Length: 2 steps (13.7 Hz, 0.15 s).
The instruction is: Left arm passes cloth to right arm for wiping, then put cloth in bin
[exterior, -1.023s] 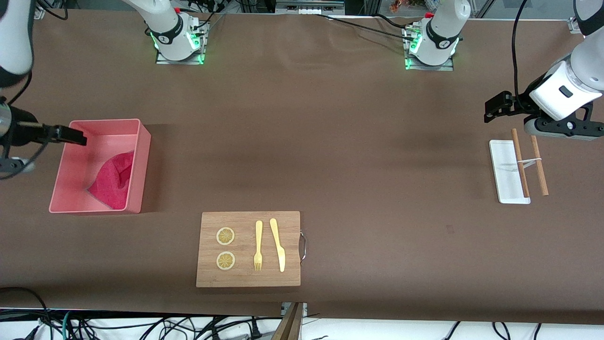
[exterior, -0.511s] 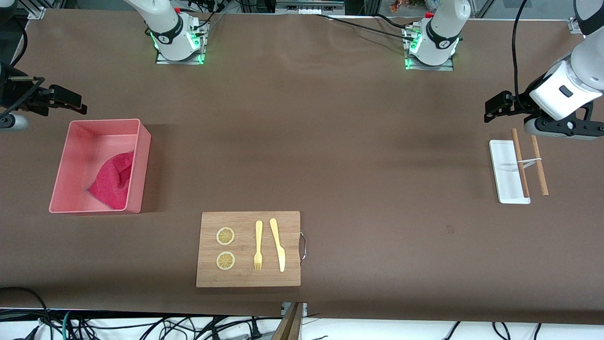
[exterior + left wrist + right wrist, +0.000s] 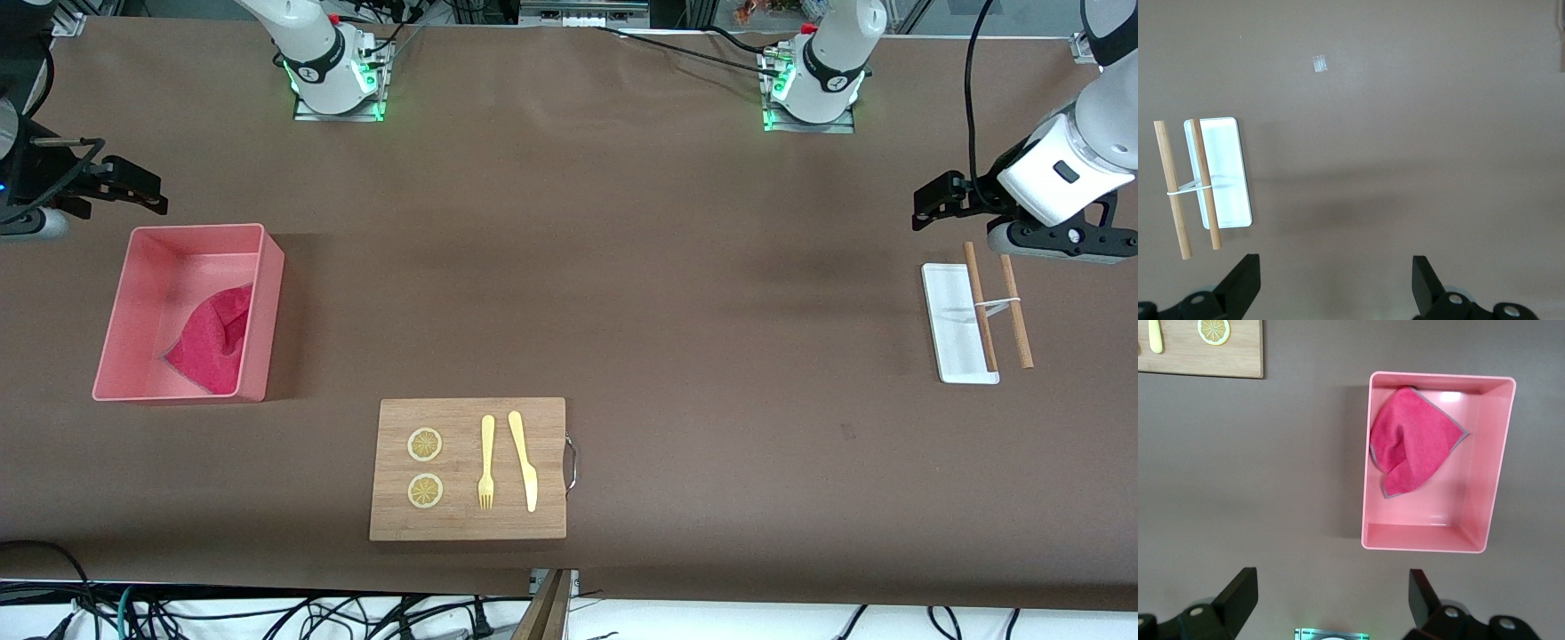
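The magenta cloth point(image 3: 209, 342) lies crumpled inside the pale pink bin point(image 3: 191, 229) at the right arm's end of the table, against the wall nearer the front camera. The right wrist view looks straight down on the cloth point(image 3: 1415, 440) in the bin point(image 3: 1431, 537). My right gripper point(image 3: 133, 185) hangs open and empty over bare table just outside the bin's rim on the arm bases' side; its jaws point(image 3: 1333, 597) stand wide. My left gripper point(image 3: 933, 200) waits open and empty over the table by the white tray, with nothing between its jaws point(image 3: 1336, 280).
A wooden board point(image 3: 467, 468) with two lemon slices, a fork and a knife lies near the front edge. A small white tray point(image 3: 956, 324) with two tied wooden sticks point(image 3: 981, 307) sits at the left arm's end. Both arm bases point(image 3: 336, 76) stand along the back edge.
My right gripper has drawn back from over the bin toward the arm bases' side and now barely moves. The cloth stays in the bin. The left arm has not moved.
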Motion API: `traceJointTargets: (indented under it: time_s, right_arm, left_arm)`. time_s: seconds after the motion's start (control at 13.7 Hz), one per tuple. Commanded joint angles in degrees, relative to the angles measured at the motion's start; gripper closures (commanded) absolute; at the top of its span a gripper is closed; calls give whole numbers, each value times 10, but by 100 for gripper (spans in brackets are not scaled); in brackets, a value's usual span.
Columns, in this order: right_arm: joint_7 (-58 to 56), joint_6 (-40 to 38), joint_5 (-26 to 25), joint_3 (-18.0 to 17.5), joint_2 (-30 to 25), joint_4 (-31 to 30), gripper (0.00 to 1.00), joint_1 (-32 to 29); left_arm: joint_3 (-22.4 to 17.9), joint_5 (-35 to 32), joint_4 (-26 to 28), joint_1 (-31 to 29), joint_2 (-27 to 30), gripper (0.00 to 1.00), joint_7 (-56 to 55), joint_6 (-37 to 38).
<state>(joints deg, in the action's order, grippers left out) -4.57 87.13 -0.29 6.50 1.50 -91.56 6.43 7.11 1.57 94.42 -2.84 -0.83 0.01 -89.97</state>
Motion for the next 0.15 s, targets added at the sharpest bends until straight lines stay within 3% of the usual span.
traceJointTargets:
  time_s: [0.0, 0.07]
  right_arm:
    - [-2, 4, -10, -2, -4, 1, 0, 3]
    - [-3, 2, -9, -2, -4, 7, 0, 3]
  left_arm:
    - [1, 6, 11, -2, 15, 0, 9, 6]
    - [2, 6, 11, -2, 15, 0, 8, 7]
